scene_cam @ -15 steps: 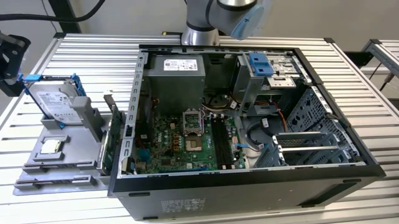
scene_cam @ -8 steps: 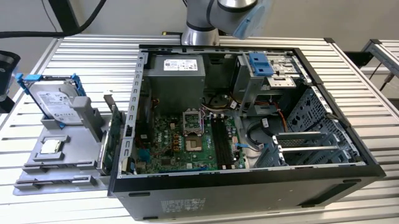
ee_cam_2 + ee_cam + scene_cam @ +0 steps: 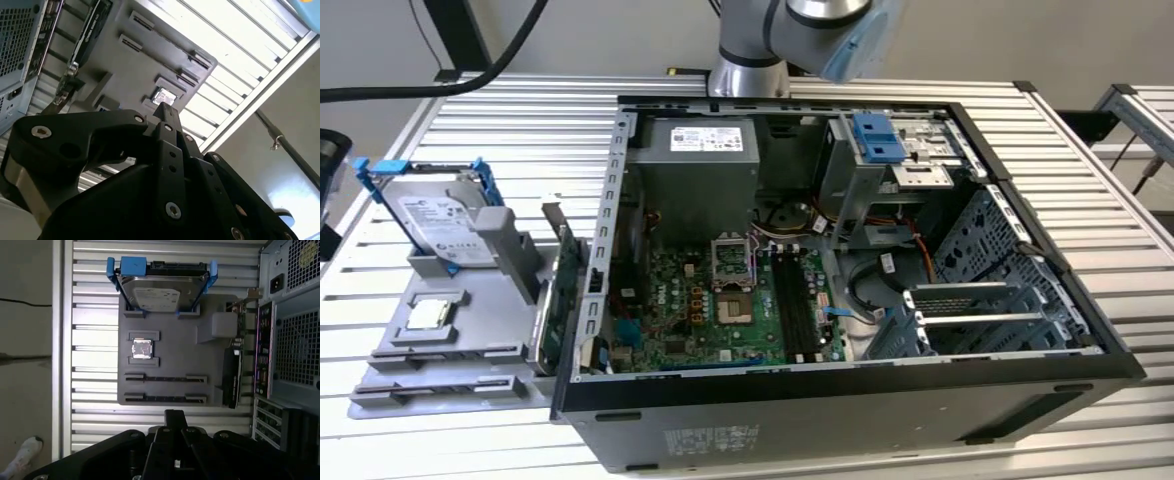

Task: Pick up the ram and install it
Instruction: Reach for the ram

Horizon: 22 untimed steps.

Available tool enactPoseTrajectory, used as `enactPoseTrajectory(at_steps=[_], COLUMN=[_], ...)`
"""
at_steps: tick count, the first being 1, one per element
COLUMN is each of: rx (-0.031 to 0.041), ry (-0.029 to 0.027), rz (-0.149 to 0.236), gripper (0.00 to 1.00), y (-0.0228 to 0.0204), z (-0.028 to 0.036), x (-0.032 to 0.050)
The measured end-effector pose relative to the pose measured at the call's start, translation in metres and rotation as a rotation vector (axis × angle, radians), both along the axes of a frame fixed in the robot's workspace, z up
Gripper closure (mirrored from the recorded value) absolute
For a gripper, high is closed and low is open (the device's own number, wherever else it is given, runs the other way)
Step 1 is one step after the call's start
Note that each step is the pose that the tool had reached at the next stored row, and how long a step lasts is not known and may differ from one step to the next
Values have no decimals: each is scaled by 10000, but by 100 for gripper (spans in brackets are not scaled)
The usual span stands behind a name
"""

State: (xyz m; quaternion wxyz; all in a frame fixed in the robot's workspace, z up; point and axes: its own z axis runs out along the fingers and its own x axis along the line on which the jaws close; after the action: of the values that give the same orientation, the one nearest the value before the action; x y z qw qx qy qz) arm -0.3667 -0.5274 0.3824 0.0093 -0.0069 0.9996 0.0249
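While the gripper (image 3: 174, 416) hangs above the slatted table (image 3: 520, 110), just off the grey tray's (image 3: 200, 355) long edge, its pincer reads as clenched on nothing. In the first wrist view the linkages on both sides meet in a single dark tip with no gap and no part between them.

The ram (image 3: 165, 398) appears as a long dark strip standing on edge in the tray's slotted holder nearest that tip. A second strip (image 3: 165, 377) lies parallel in the next holder, and the pictures do not settle which of the two is meant. Further across the tray sit a square processor chip (image 3: 141, 348) and, at the far edge, a silver hard drive (image 3: 162, 290) in its blue bracket. A dark expansion card (image 3: 232, 377) stands along the tray edge that faces the computer case (image 3: 854, 400).

The case lies open on the table, touching or just beside the tray, on the side toward the exterior view's right. On its green motherboard, the long black memory slots (image 3: 790, 300) look unfilled.

Judged from this, the task is at its very start. Nothing is grasped, the stick has not been lifted from its holder, and both the pick-up and the seating in the motherboard remain to be done.
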Motion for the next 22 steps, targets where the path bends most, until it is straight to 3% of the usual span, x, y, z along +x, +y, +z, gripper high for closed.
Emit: enactPoseTrajectory(at_steps=[22], rx=[-1], ry=[1], rz=[0], gripper=[100], y=[-57], z=[0], x=[0])
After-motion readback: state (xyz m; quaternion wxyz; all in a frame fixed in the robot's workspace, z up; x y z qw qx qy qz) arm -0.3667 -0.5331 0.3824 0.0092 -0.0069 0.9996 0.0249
